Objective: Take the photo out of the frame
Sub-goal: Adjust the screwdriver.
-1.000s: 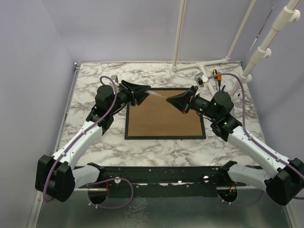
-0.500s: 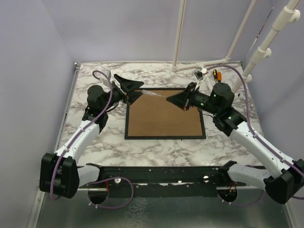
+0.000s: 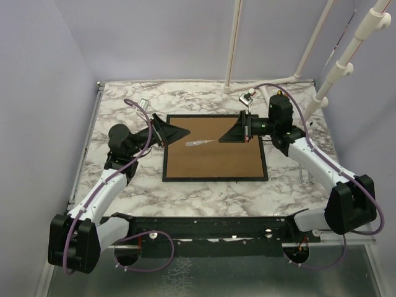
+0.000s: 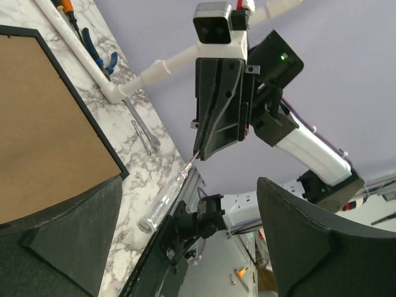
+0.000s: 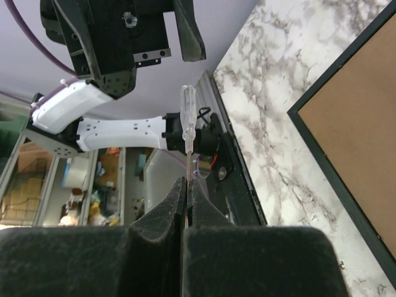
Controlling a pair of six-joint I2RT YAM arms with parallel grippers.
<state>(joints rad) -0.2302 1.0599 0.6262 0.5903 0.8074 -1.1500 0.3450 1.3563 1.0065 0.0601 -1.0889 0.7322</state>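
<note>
Brown fibreboard faces up: the frame (image 3: 213, 162) lies back-up on the marble table (image 3: 124, 102), directly beneath the tips of both grippers, and the photo is hidden from this side. Above it the right gripper (image 3: 221, 140) is clamped on the thin shaft of a clear-handled screwdriver (image 3: 195, 143), whose handle points across at the left gripper (image 3: 185, 130). That one's 2 jaws stand wide apart, holding nothing, just short of the handle. Beyond the right gripper, blue-handled pliers (image 4: 99, 54) lie beside a white pipe (image 4: 65, 31).
</note>
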